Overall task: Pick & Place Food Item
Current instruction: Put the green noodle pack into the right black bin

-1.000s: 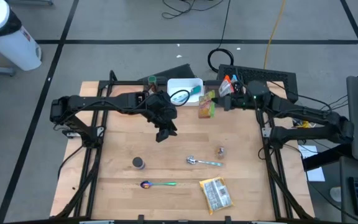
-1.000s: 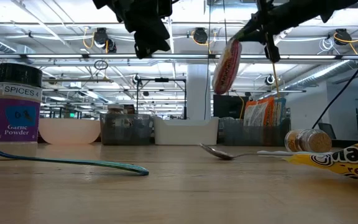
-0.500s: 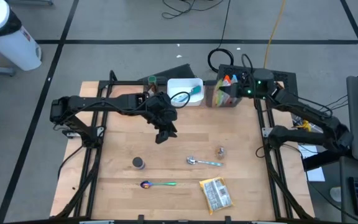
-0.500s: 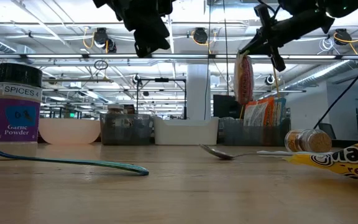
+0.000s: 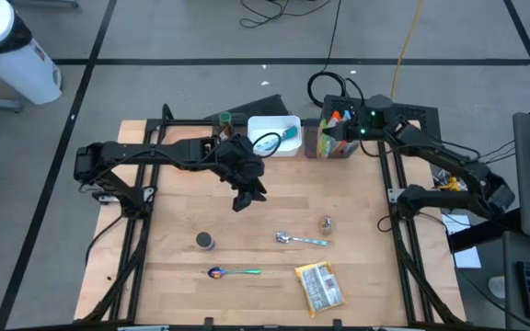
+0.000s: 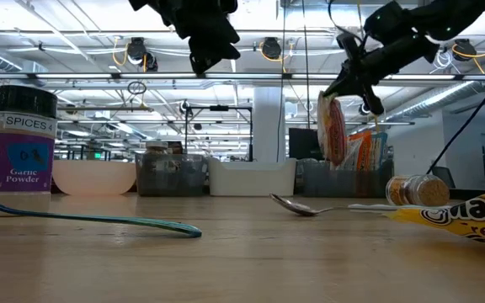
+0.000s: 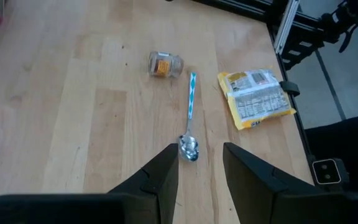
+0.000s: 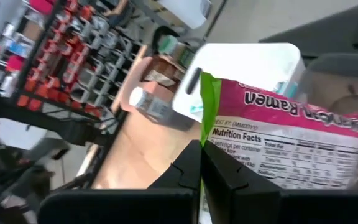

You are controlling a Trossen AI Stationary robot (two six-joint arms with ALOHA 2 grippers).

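Low view: right gripper (image 6: 349,77), clamped on the ramen packet (image 6: 333,128), hangs it long axis down, apparently just above the grey bin (image 5: 336,145) at the table's far edge. Left gripper (image 5: 248,195), half open and empty, waits mid-table.

The right arm's fingers (image 8: 194,171) are pinched tight on the green edge of a pink ramen packet (image 8: 278,146), its nutrition facts panel facing out. Just past the fingers sits a white bin (image 8: 247,65), and farther off to one side a white-capped bottle (image 8: 151,106) lies in a grey bin
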